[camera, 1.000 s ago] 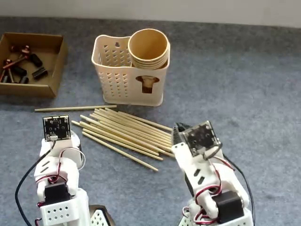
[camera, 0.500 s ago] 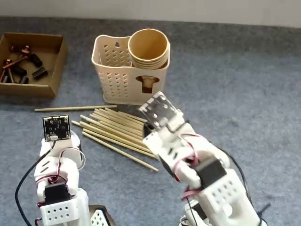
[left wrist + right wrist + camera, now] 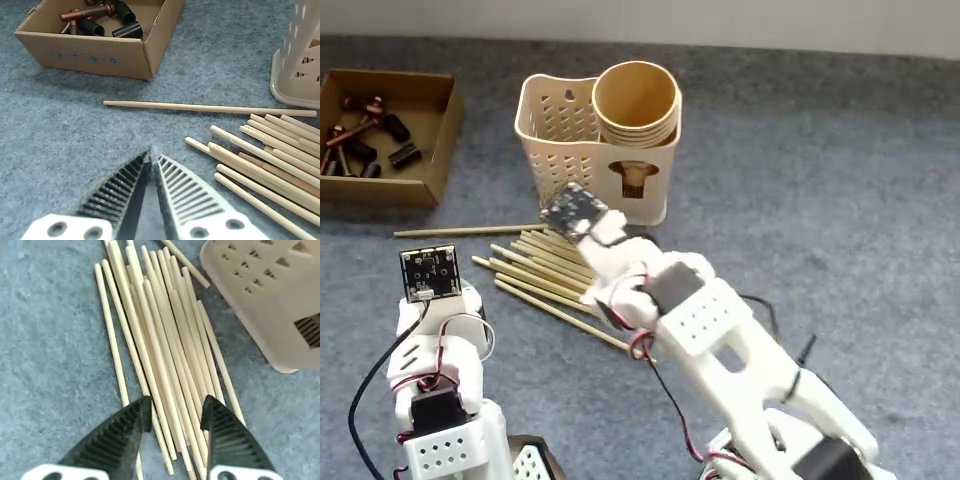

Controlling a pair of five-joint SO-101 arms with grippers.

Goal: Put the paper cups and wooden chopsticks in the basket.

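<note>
Carpet (image 3: 860, 180) — grey, under chopsticks (image 3: 535, 265)

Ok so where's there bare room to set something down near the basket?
The widest bare stretch is the grey mat right of the cream perforated plastic basket. A smaller patch lies at the left edge, in front of the brown cardboard box. It's crowded in front of the basket, where the right hand hangs open over the pile of wooden chopsticks.
</note>
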